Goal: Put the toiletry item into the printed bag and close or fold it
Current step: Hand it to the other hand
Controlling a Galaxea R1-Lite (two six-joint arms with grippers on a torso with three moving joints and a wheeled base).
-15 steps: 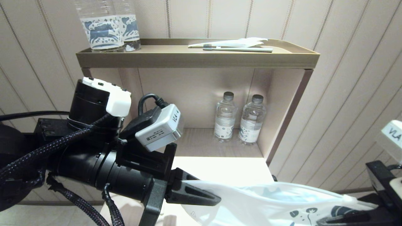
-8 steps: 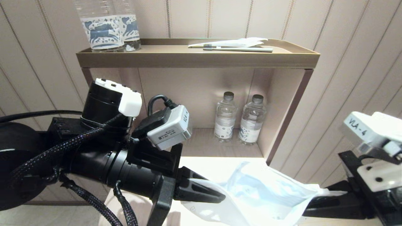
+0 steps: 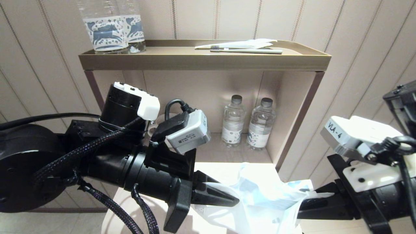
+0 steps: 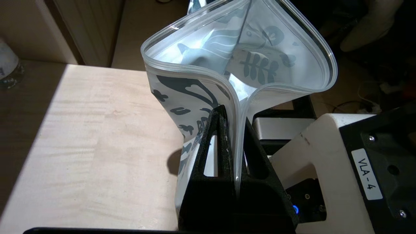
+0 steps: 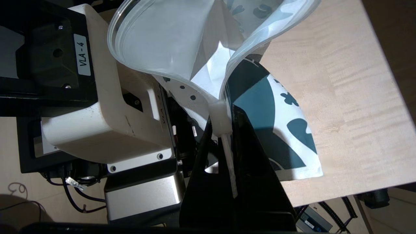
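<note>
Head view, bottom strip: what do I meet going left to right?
left gripper pinching one end → the printed bag, bunched and sagging over the light wooden table → right gripper pinching the other end.

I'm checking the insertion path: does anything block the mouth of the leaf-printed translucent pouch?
Nothing visible does. The translucent white pouch printed with blue leaves gapes open, its rim pinched at opposite ends by the left gripper and the right gripper. Neither gripper is free, though.

A hotel room: bottled water (image 3: 232,121) on a shelf (image 3: 201,60), striped wallpaper (image 3: 357,39).
</note>
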